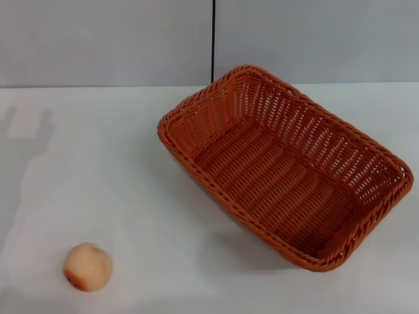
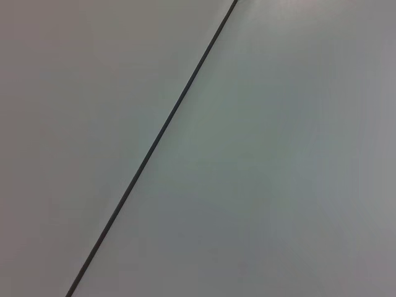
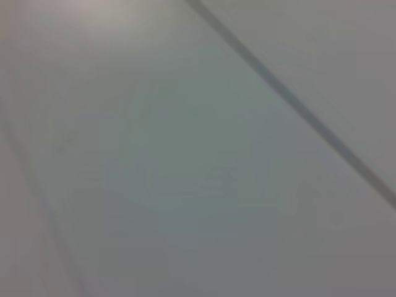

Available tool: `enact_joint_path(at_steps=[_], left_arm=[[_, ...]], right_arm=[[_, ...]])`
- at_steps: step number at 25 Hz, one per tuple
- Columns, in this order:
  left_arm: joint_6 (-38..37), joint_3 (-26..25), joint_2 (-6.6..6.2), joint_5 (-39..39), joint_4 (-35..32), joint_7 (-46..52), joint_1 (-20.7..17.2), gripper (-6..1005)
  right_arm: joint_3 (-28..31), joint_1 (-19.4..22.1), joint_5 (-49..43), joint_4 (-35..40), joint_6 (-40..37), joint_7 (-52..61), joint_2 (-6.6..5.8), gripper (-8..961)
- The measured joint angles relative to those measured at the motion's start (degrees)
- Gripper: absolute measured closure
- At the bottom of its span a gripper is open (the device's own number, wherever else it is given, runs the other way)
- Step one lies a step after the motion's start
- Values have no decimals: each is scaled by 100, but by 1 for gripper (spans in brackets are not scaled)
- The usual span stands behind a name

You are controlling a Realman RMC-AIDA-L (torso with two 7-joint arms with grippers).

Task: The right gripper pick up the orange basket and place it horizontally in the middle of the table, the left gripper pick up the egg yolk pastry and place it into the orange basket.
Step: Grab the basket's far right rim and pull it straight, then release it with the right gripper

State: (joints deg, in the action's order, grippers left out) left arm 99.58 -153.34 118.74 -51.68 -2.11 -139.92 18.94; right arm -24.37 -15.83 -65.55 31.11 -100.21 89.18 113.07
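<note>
The orange basket (image 1: 288, 163) sits empty on the white table (image 1: 118, 176), right of centre and turned at a slant, one corner pointing toward the back wall. The egg yolk pastry (image 1: 87, 267), a small pale peach ball with a reddish-brown spot, lies at the front left, well apart from the basket. Neither gripper shows in any view. Both wrist views hold only a plain grey surface crossed by a dark line.
A grey wall with a dark vertical seam (image 1: 213, 39) stands behind the table's far edge. A faint shadow (image 1: 26, 131) falls on the table at the far left.
</note>
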Motion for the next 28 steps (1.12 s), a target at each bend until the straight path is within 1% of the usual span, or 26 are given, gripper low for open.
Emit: enact_joint_path(at_steps=[1, 2, 3, 5, 7, 11, 13, 16, 18, 21, 23, 26, 28], left_arm=[[0, 0, 0, 0, 0, 0, -2, 204], [0, -1, 0, 0, 0, 0, -3, 204], [0, -2, 0, -1, 0, 0, -3, 204], [0, -3, 0, -1, 0, 0, -4, 204], [0, 10, 0, 0, 1, 0, -3, 205], [0, 42, 0, -33, 1, 0, 5, 206], [0, 54, 0, -50, -13, 0, 15, 206], [8, 65, 0, -61, -76, 0, 33, 207], [26, 66, 2, -65, -98, 0, 36, 207], [44, 68, 8, -69, -137, 0, 24, 208], [46, 68, 9, -69, -155, 0, 10, 208], [56, 96, 9, -72, -196, 0, -7, 209], [83, 122, 9, -71, -216, -4, -19, 209]], right_arm=[[-27, -18, -108, 236, -69, 263, -79, 346], [-72, -90, -441, 720, -134, 798, -256, 346], [-72, -90, -441, 720, -134, 798, -256, 346], [-90, -247, -1028, 1250, -151, 1429, -455, 346], [-78, -457, -1747, 1767, -182, 1969, -610, 346], [-63, -1020, -3302, 2694, -402, 2866, -817, 346], [-86, -1348, -3880, 2946, -555, 3204, -916, 346], [-123, -1911, -4818, 3053, -840, 3510, -1096, 346], [-271, -2297, -5552, 3032, -970, 3642, -1190, 346], [-760, -2663, -6298, 2985, -990, 3768, -1218, 346], [-1133, -2841, -6645, 2980, -926, 3821, -1196, 345], [-1694, -3045, -7099, 2984, -734, 3918, -1045, 345], [-1927, -3117, -7332, 2984, -592, 3963, -934, 346]])
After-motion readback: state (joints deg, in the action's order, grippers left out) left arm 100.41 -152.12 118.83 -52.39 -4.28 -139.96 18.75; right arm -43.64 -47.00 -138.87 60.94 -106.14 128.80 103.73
